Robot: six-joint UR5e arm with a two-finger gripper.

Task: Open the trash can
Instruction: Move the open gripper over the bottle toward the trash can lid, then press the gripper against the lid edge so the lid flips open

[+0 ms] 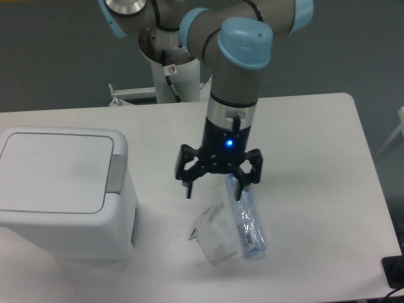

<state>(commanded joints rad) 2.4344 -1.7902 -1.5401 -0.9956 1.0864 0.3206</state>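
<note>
A white table [328, 126] with rounded corners fills most of the view. Its surface is smooth and evenly lit, with soft shadows only. Behind the table the floor [57, 57] is dark grey and plain. A white metal base plate [136, 93] with bolts stands at the far edge. At the lower right corner, a small black object [394, 270] is partly visible.

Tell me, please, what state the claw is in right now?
Claw: open, holding nothing, above the table beside the bottle; trash can lid shut.
</note>
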